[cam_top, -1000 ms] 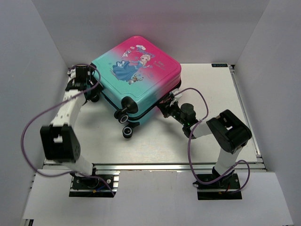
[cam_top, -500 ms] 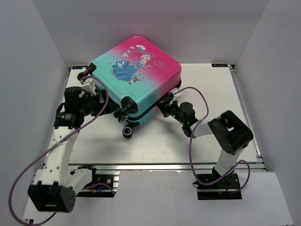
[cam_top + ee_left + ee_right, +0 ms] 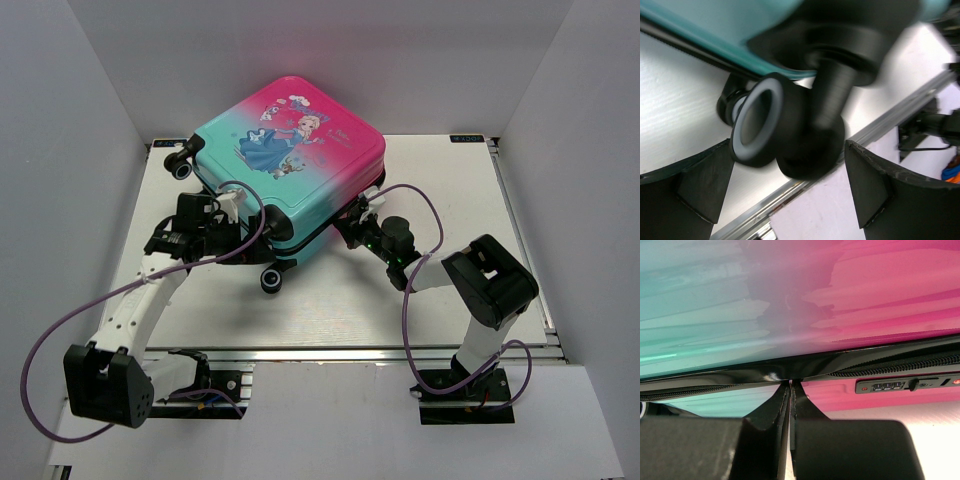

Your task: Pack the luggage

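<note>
The luggage (image 3: 290,150) lies flat at the back of the table, pink-to-teal shell up, lid down. My left gripper (image 3: 245,230) stands open at its near left corner. In the left wrist view a black wheel with a grey rim (image 3: 760,125) sits between and just beyond the spread fingers, under the teal shell (image 3: 715,25). My right gripper (image 3: 352,215) is shut against the near right side. In the right wrist view its fingertips (image 3: 791,385) press together at the black zipper seam (image 3: 715,377). Whether they pinch a zipper pull is unclear.
A combination lock (image 3: 900,385) is set in the pink side just right of my right fingers. Another wheel (image 3: 270,281) juts toward the table's front, a third (image 3: 181,168) at the far left. White walls enclose the table; an aluminium rail (image 3: 330,352) runs along its near edge.
My left arm has swung from the luggage's left side round to its near left corner, with the open gripper now at a wheel. The right arm and the luggage have not moved.
</note>
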`<act>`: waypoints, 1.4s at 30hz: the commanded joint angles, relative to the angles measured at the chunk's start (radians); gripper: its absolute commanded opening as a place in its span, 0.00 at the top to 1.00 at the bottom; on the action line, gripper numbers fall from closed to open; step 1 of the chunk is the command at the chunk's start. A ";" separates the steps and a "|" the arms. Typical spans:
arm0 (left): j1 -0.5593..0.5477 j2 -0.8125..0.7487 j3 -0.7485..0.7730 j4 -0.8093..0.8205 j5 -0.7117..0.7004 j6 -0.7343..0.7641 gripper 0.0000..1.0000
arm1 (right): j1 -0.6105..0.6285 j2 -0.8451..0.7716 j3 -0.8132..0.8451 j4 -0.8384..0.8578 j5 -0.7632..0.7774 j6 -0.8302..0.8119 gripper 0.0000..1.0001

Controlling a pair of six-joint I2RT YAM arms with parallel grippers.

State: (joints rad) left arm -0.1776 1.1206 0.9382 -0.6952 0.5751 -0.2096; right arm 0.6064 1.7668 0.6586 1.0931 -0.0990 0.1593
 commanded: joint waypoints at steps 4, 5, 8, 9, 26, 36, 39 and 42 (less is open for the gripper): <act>-0.045 0.058 0.039 -0.017 -0.236 -0.045 0.02 | 0.000 -0.038 0.068 0.103 0.094 -0.012 1.00; -0.045 0.054 0.043 -0.009 -0.269 -0.060 0.02 | 0.000 -0.040 0.067 0.106 0.094 -0.009 1.00; -0.054 0.048 0.057 0.019 -0.334 -0.071 0.02 | 0.000 -0.041 0.059 0.117 0.094 -0.004 1.00; -0.054 0.048 0.059 0.028 -0.328 -0.071 0.02 | 0.000 -0.044 0.061 0.114 0.094 -0.009 1.00; -0.063 0.107 0.132 0.118 -0.331 0.027 0.41 | 0.000 -0.046 0.065 0.103 0.094 -0.026 1.00; -0.063 0.074 0.080 0.068 -0.550 -0.111 1.00 | -0.055 -0.066 0.088 -0.060 0.599 0.000 1.00; -0.054 0.054 0.071 0.048 -0.627 -0.161 1.00 | -0.121 -0.057 0.108 -0.127 0.637 0.045 1.00; -0.054 0.041 0.067 0.034 -0.687 -0.185 1.00 | -0.187 -0.011 0.171 -0.148 0.598 0.017 1.00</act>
State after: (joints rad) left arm -0.2733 1.1778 1.0092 -0.7052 0.2066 -0.3229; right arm 0.5133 1.7515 0.7467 0.9012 0.3069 0.1871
